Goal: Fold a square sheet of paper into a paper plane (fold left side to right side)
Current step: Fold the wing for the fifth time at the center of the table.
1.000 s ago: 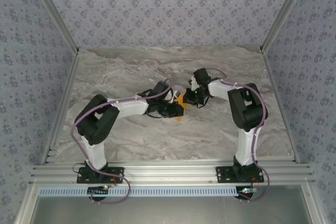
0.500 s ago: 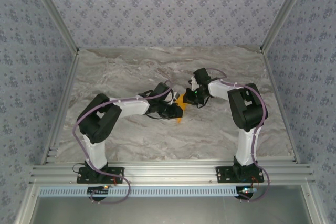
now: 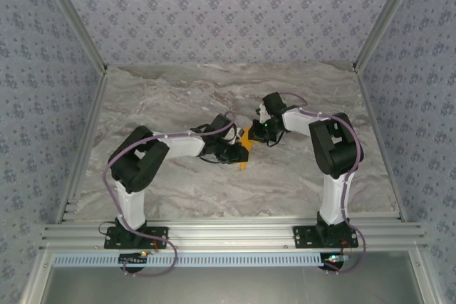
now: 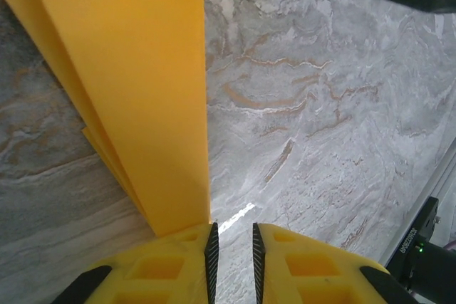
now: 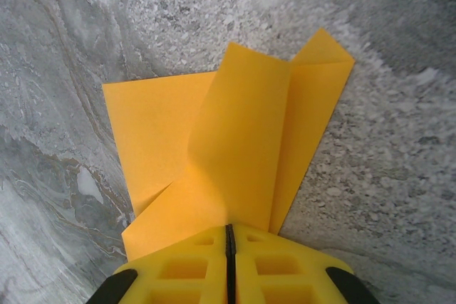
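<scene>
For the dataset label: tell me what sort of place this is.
Probably a lab robot cell, not a home: a marble-patterned tabletop boxed in by an aluminium frame and patterned wall panels, with the left arm and right arm bolted at its near edge.

**Our marble-look desk, with one orange sheet on it**

We see a desk [image 3: 164, 97] with a matte top in grey and beige marble veining, bordered by an aluminium rail [image 3: 221, 233] along its near edge. Slimmer rails run up its left and right sides. A little right of its middle lies a partly folded orange sheet of paper [image 3: 244, 150], small against the wide bare surface around it. From the right wrist view we see the sheet's lower layer lying flat on the veined top. A broad flap curves up off that layer, a straight crease runs along its right side, and one corner points outward. From the left wrist view we see several stacked orange layers, their edges fanned slightly apart above the stone pattern.
</scene>
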